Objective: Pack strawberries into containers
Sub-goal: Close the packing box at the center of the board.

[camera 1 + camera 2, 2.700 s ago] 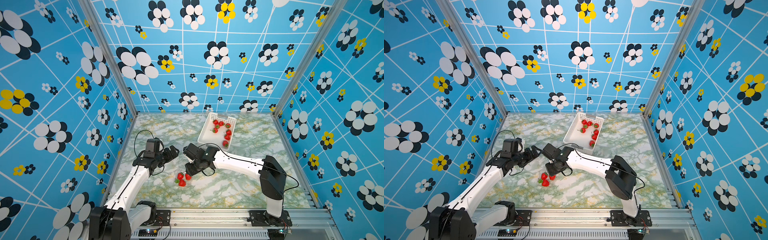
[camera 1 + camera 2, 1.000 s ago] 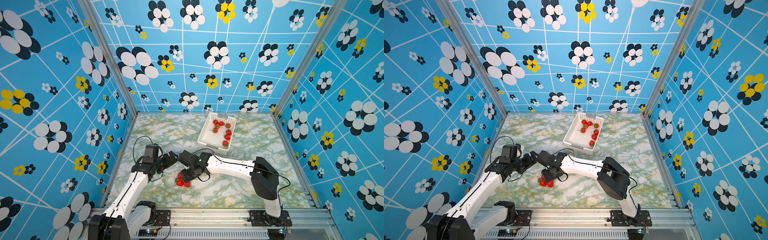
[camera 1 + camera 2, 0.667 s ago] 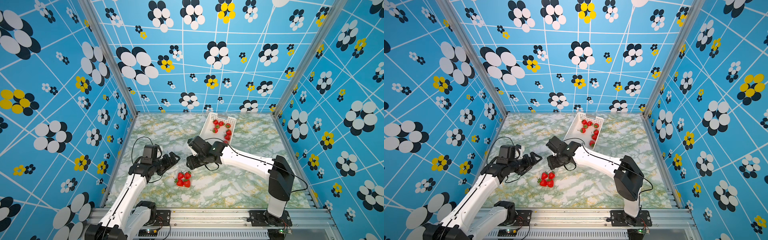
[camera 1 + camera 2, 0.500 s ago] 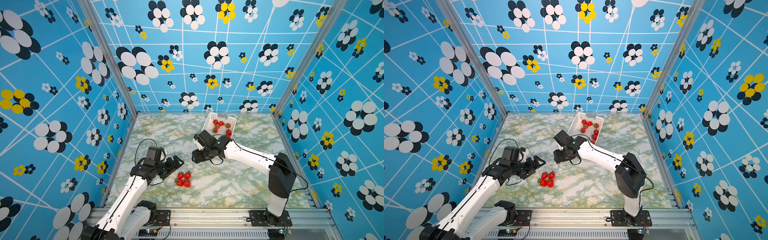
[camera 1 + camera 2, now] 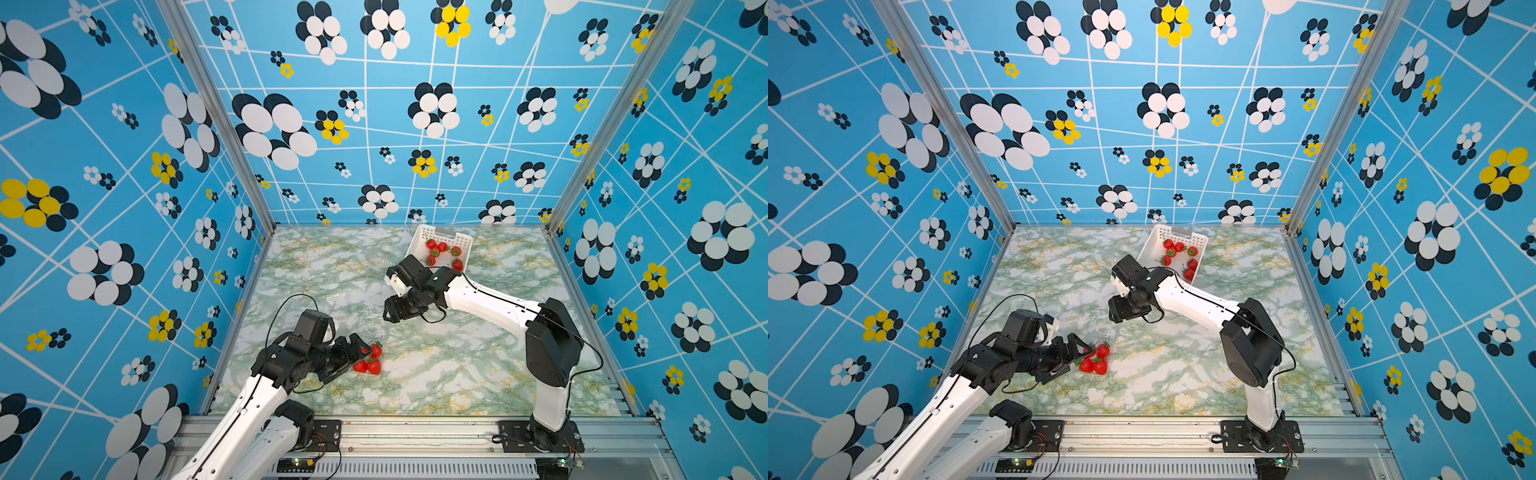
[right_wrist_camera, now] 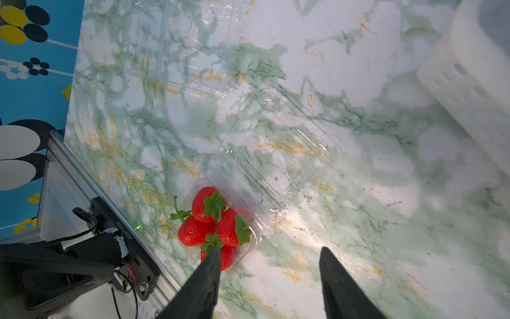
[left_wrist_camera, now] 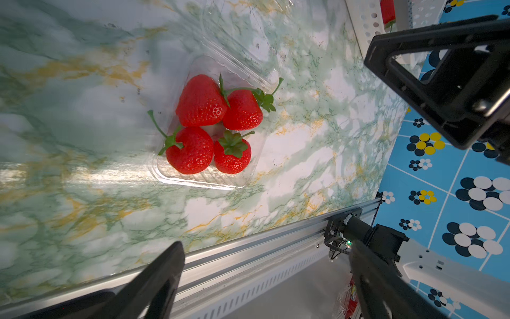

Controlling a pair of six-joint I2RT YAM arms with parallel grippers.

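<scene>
Clear punnet (image 7: 198,182) holds four strawberries (image 7: 200,102); left gripper (image 5: 356,359) gapes empty beside it, right gripper (image 6: 269,252) half-open, empty, near white basket (image 5: 419,237).

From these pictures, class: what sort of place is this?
Probably a robot test cell: two arms mounted on an aluminium rail, flowered blue walls enclosing a marble-look tabletop, strawberries in a clear punnet.

The strawberries (image 7: 201,102) are glossy, with pitted, seeded skins and matt green leafy caps. The container (image 7: 204,181) around them is thin, clear, shiny plastic. The table (image 7: 82,116) under the container has a smooth, reflective marble-look finish. Beyond the container, the basket (image 6: 469,82) is matt white perforated plastic and the rail (image 7: 248,248) is brushed metal.
</scene>
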